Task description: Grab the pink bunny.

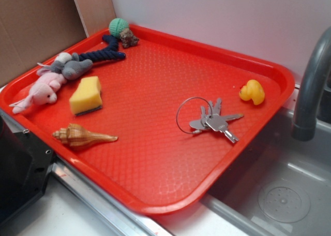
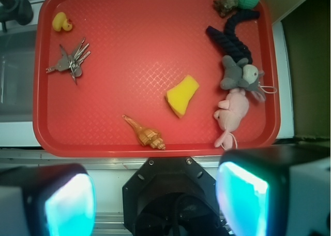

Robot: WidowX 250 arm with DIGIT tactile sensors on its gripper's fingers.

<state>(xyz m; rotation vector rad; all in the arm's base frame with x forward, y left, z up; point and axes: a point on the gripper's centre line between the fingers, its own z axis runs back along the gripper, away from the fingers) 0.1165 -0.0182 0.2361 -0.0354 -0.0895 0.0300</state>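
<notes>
The pink bunny [image 1: 44, 91] [image 2: 232, 112] lies limp on the red tray [image 1: 155, 207] [image 2: 39, 91], against the tray's left rim in the exterior view. A grey plush animal [image 1: 72, 68] [image 2: 238, 73] touches its leg end. In the wrist view my gripper [image 2: 155, 205] hangs high above the robot base, short of the tray's near edge. Its two fingers [image 2: 67, 202] stand wide apart and it is open with nothing between them. The bunny is ahead and to the right of it. The exterior view does not show the gripper.
On the tray also lie a yellow sponge [image 1: 86, 95] [image 2: 182, 95], a shell [image 1: 83, 136] [image 2: 145, 133], keys [image 1: 214, 121] [image 2: 70, 62], a yellow duck [image 1: 252, 92] [image 2: 62, 23], a navy rope toy [image 1: 106, 52] and a green ball [image 1: 118, 26]. A grey faucet [image 1: 310, 80] and sink [image 1: 284, 194] are beside it.
</notes>
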